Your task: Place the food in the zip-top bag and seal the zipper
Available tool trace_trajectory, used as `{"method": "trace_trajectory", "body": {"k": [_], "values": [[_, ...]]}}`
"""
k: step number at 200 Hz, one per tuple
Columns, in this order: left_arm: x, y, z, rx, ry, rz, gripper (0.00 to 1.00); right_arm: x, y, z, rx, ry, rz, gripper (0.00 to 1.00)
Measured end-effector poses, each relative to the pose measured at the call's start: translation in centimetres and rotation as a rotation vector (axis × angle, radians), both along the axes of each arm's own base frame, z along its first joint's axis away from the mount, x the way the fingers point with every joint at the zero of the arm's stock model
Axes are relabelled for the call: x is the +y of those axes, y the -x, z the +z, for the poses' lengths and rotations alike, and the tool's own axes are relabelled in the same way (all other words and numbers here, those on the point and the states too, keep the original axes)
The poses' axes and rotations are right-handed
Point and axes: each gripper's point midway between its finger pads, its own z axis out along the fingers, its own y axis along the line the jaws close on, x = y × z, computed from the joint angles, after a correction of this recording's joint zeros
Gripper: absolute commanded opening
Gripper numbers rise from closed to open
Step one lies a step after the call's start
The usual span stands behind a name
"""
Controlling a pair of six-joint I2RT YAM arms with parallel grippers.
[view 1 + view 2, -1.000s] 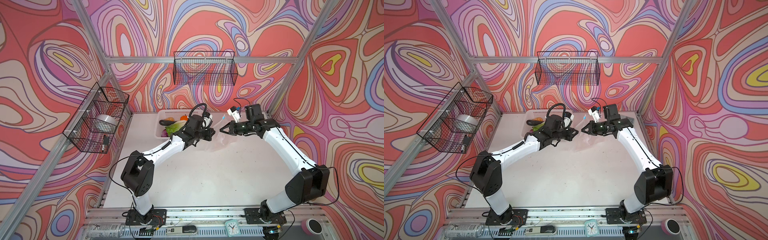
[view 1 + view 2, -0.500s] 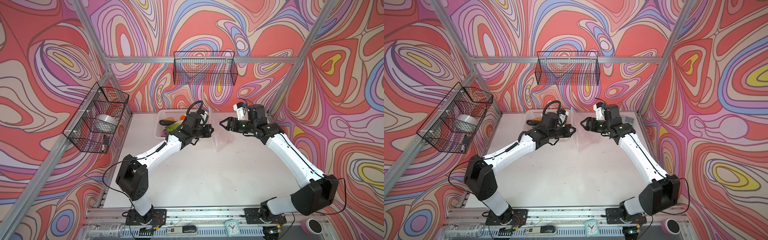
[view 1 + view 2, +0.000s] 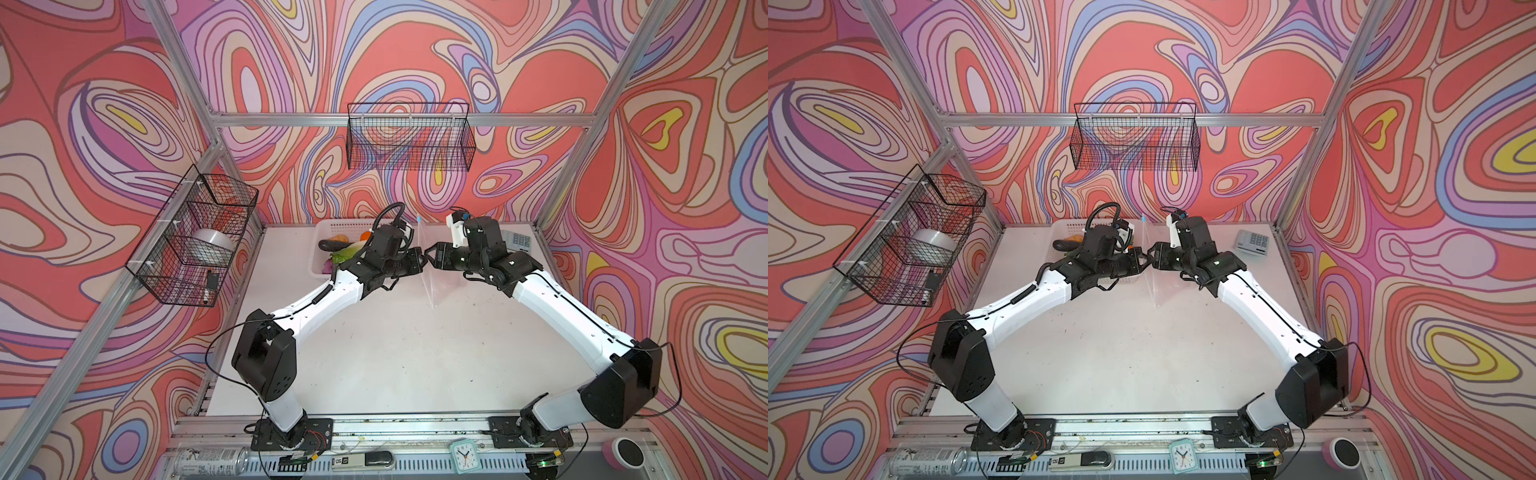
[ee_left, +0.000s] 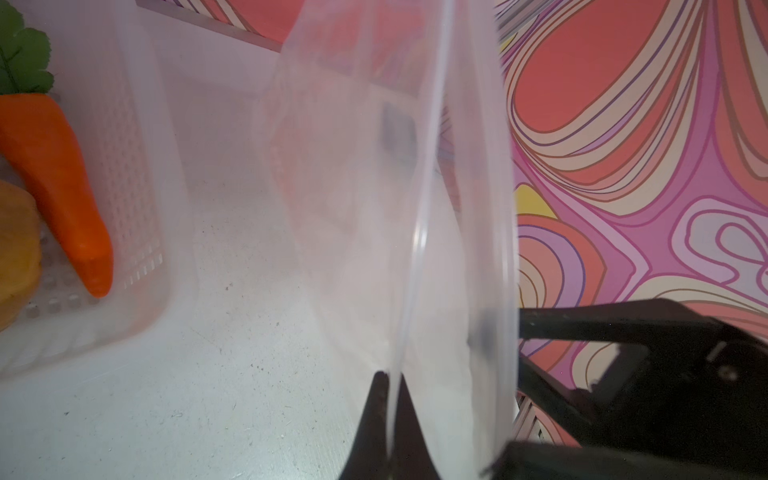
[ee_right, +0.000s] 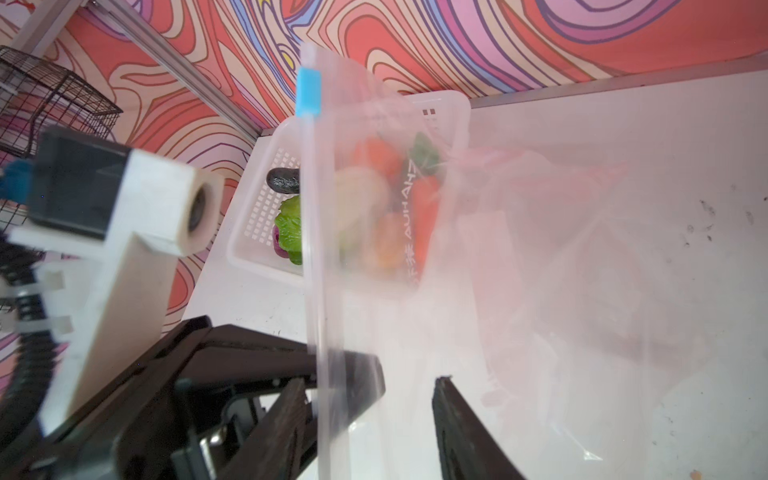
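The clear zip-top bag [image 3: 430, 274] [image 3: 1153, 282] hangs upright over the table between both arms. My left gripper [image 3: 420, 266] [image 4: 390, 380] is shut on the bag's mouth edge [image 4: 415, 249]. My right gripper [image 3: 430, 255] [image 5: 370, 382] faces it tip to tip and is open, its fingers either side of the zipper [image 5: 312, 249]. The light-blue slider [image 5: 308, 93] [image 3: 419, 217] sits at the strip's upper end. The food lies in the white basket [image 3: 328, 230] [image 5: 451, 104]: carrot [image 4: 58, 178], eggplant [image 5: 282, 180], cabbage [image 5: 289, 226], onion [image 3: 327, 266]. The bag holds no food.
A calculator [image 3: 1252, 242] lies at the table's back right. Wire baskets hang on the left wall [image 3: 195, 237] and the back wall [image 3: 409, 137]. An aluminium frame bounds the table; a can, a clock and tape sit on the front rail.
My right gripper let go of the bag and opened, then moved left until it straddled the bag's edge beside my left gripper. The bag now hangs from the left gripper alone.
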Motion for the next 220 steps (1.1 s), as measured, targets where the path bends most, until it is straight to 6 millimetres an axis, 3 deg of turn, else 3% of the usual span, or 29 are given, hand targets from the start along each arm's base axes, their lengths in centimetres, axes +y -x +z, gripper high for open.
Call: {"method": "trace_trajectory", "body": {"k": [32,67,84,105,141,165,188,220], "values": [[0.2,-0.1,-0.1,0.006,-0.002,0.009,0.00,0.3,-0.5,-1.5,0.021,0.032,-0.016,0.40],[0.3,-0.2,-0.1,0.003,-0.006,0.014,0.00,-0.7,-1.0,-2.4,0.027,0.116,-0.069,0.00],[0.8,-0.3,-0.4,-0.004,-0.039,0.030,0.00,-2.0,-1.2,-2.4,0.024,0.192,-0.119,0.00],[1.8,-0.3,-1.0,0.001,-0.121,0.046,0.00,-5.1,-1.9,-1.3,-0.017,0.367,-0.207,0.00],[1.7,-0.6,1.3,-0.040,-0.158,0.028,0.00,-9.9,-1.8,0.9,-0.061,0.649,-0.313,0.00],[1.4,-0.4,1.3,-0.045,-0.174,0.013,0.00,-11.9,-1.0,1.6,-0.054,0.762,-0.345,0.00],[1.2,-0.3,0.2,-0.023,-0.216,-0.001,0.00,-12.9,0.0,2.1,-0.034,0.806,-0.347,0.00],[0.1,-0.8,-2.2,0.029,-0.237,-0.034,0.00,-12.3,1.0,2.6,-0.008,0.759,-0.297,0.00]]}}
